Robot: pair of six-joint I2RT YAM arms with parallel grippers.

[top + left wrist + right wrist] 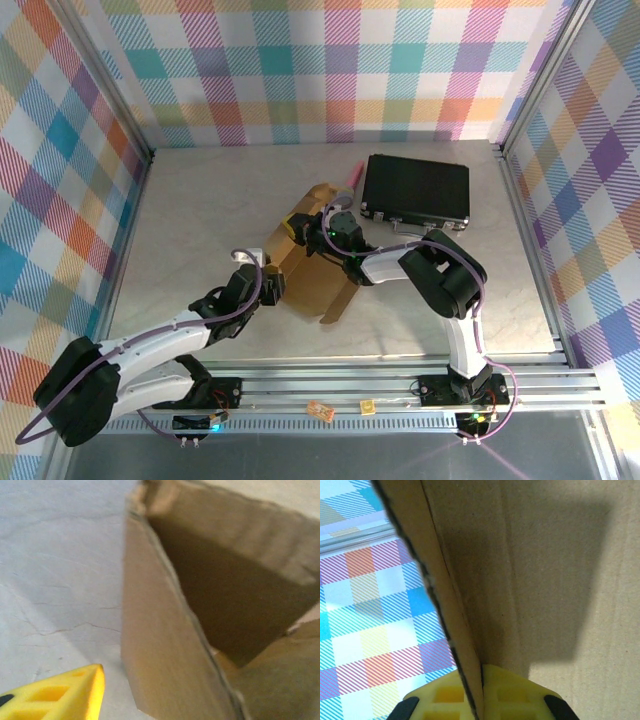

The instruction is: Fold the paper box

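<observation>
The right gripper (298, 227) is clamped shut on an upright wall of the paper box (318, 285), the cardboard edge pinched between its yellow fingers (445, 697). The left gripper (268, 288) sits at the box's near-left side with its jaws apart; its one visible finger (70, 692) stands clear of the cardboard wall beside it, with bare desk (200, 220) between them. The box lies half-folded in the middle of the desk, walls raised and a flap hanging toward the near edge. A closed black case (415, 188) sits just behind it to the right.
</observation>
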